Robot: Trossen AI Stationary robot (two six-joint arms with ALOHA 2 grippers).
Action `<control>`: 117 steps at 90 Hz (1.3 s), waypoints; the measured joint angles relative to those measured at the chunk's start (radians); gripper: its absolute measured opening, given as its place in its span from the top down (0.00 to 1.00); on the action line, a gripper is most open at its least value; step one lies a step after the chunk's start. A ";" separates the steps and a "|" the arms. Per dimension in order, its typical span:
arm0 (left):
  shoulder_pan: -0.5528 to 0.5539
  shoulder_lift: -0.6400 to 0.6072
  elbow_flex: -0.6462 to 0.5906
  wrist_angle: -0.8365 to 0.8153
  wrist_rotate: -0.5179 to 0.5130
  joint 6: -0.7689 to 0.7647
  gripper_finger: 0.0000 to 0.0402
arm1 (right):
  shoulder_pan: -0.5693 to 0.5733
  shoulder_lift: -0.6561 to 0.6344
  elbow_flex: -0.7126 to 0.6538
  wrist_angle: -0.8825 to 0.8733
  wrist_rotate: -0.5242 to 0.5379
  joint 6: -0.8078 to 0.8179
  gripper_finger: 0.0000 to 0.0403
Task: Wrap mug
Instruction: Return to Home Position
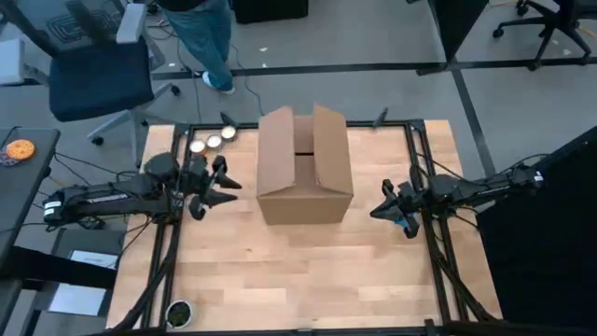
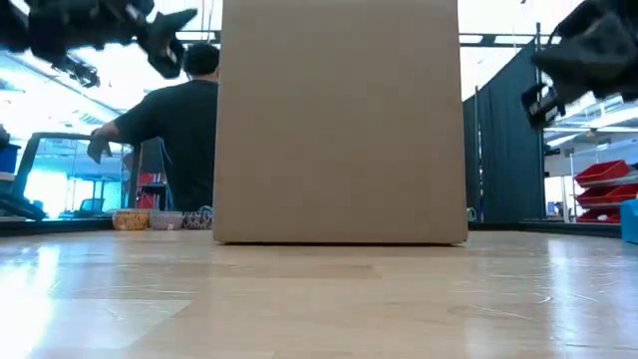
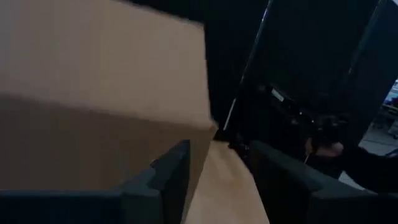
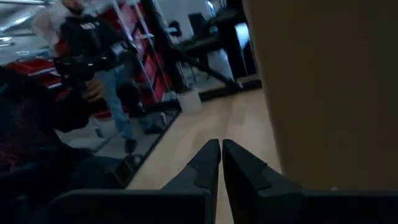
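The box sits mid-table; the mug is on the table by the right gripper, partly hidden under it. The left gripper, fingers spread, and the right gripper, pinched together on nothing, flank it (each near a side wall), so a careless swing home could shove it. Only the high view shows two flaps standing up; the low view shows a blank wall.

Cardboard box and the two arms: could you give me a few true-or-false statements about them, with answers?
The cardboard box stands on the table between the two arms. True.
The left gripper is gripping the box. False: it is open, beside the box, not touching.
The right gripper is shut. True.
A blue mug stands in the open on the table. True.
Nobody is behind the table. False: a person stands there.
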 joint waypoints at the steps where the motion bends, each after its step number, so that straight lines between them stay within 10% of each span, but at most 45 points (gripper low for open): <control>1: 0.000 0.001 -0.007 0.004 0.000 0.000 0.62 | 0.000 0.002 -0.002 0.000 0.004 0.004 1.00; 32: 0.001 0.009 -0.274 0.251 0.019 0.081 0.62 | -0.001 0.076 -0.011 0.087 0.195 -0.174 1.00; 71: 0.041 -0.016 -0.275 0.216 0.032 0.133 0.62 | -0.001 0.095 -0.011 0.152 0.221 -0.345 1.00; 93: 0.094 -0.178 -0.275 0.016 -0.037 0.138 0.62 | -0.001 0.096 -0.012 0.151 0.221 -0.345 1.00; 117: -0.093 -0.450 -0.275 -0.016 0.006 0.162 0.62 | -0.001 0.096 -0.012 0.151 0.221 -0.345 1.00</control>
